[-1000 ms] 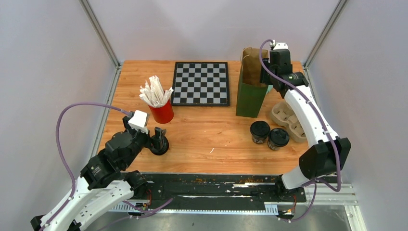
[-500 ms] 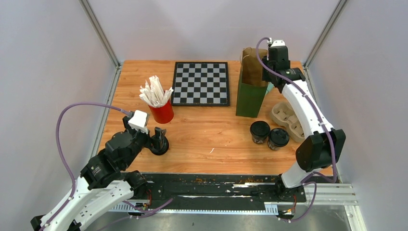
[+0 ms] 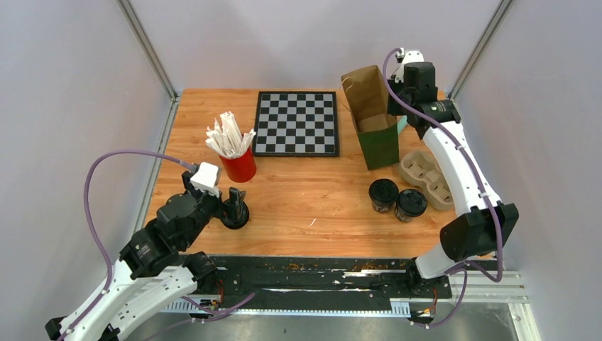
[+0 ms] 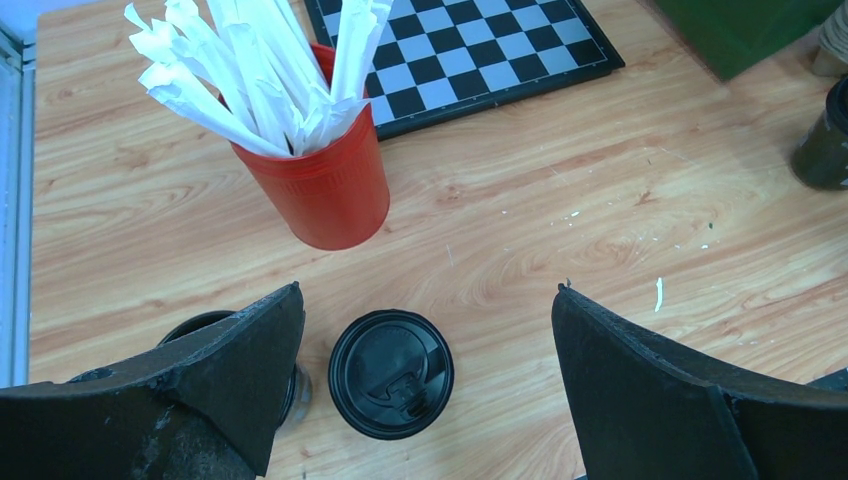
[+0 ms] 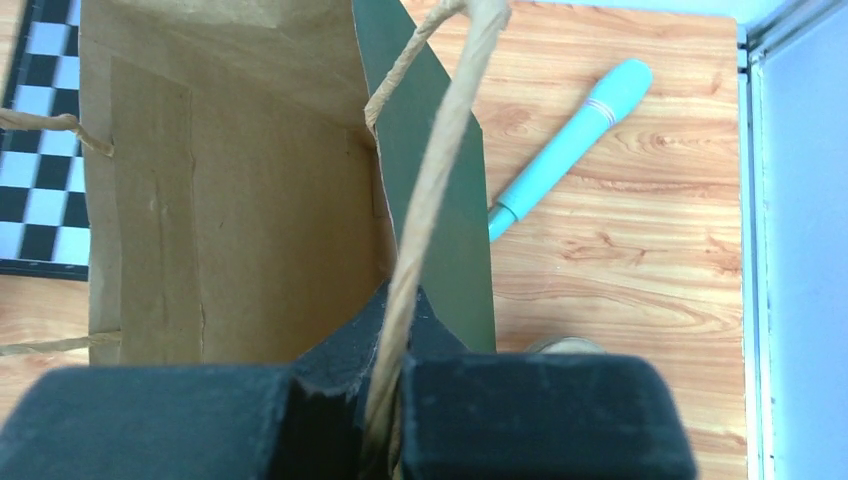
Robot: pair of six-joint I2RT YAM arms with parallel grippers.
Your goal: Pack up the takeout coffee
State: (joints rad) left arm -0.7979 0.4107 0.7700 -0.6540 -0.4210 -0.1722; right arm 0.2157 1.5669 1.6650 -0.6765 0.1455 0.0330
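Brown twine, the handle point(image 5: 430, 190) of the green paper bag point(image 3: 373, 117), is clenched in the right gripper point(image 5: 398, 400) at the table's far right. 2 lidded coffees stand side by side on the wood at its 6 o'clock, well apart from it: the left cup point(image 3: 383, 193) and the right cup point(image 3: 411, 203). The left gripper point(image 4: 425, 320) hangs spread wide high above a third cup point(image 4: 390, 373), with the red straw cup point(image 4: 325, 185) at 12 o'clock.

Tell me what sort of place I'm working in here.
Probably a robot test cell, not a café: plain grey panel walls enclose a wooden tabletop, and mixed props share it, a black-and-white chessboard, a red cup of wrapped straws, a green paper bag.
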